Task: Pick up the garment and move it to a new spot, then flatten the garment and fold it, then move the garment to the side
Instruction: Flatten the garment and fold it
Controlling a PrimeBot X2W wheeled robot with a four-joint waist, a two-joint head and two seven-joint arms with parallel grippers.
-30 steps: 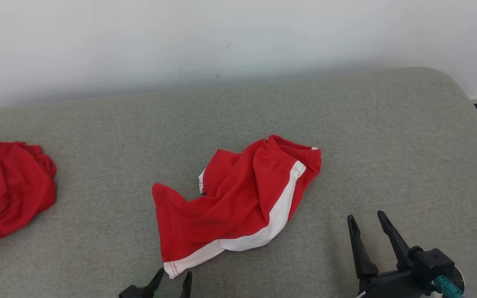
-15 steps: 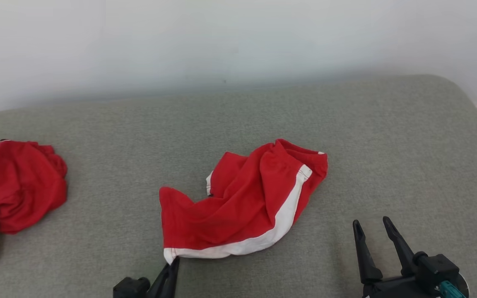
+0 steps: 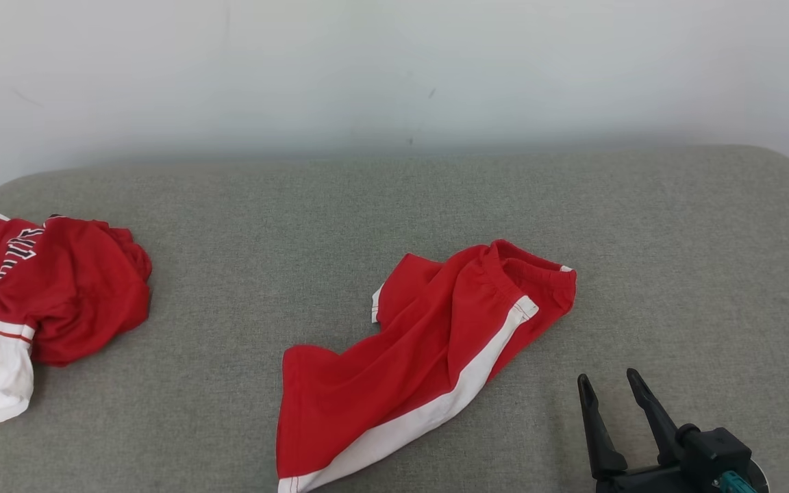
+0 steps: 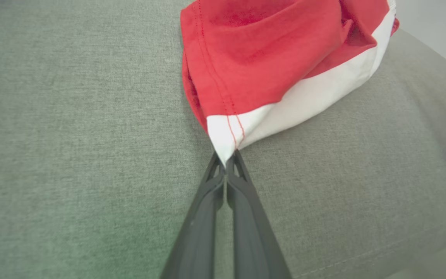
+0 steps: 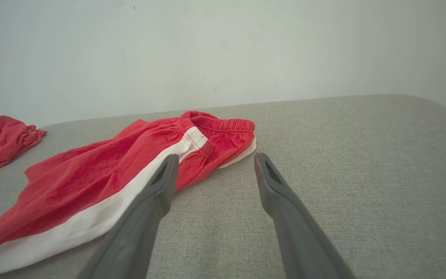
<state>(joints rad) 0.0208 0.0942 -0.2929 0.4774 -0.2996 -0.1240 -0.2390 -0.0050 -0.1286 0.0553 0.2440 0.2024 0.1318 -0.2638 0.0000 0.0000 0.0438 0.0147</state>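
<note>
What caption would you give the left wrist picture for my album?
Left gripper shut on the white hem corner of the red shorts, which lie on a grey cushion.

You are looking at a grey fabric-covered bed (image 3: 394, 205) with a woven texture and rounded far corners. The red shorts (image 3: 422, 349) lie rumpled near its middle, spread only in part. Their elastic waistband (image 3: 538, 270) is at the end farther from you, and their white side stripe (image 3: 435, 411) runs down toward the near edge. Well apart from the shorts, off to their left, a crumpled red jersey (image 3: 59, 294) with white trim and lettering sits near the bed's left edge. Bare grey fabric lies between the shorts and the jersey.
</note>
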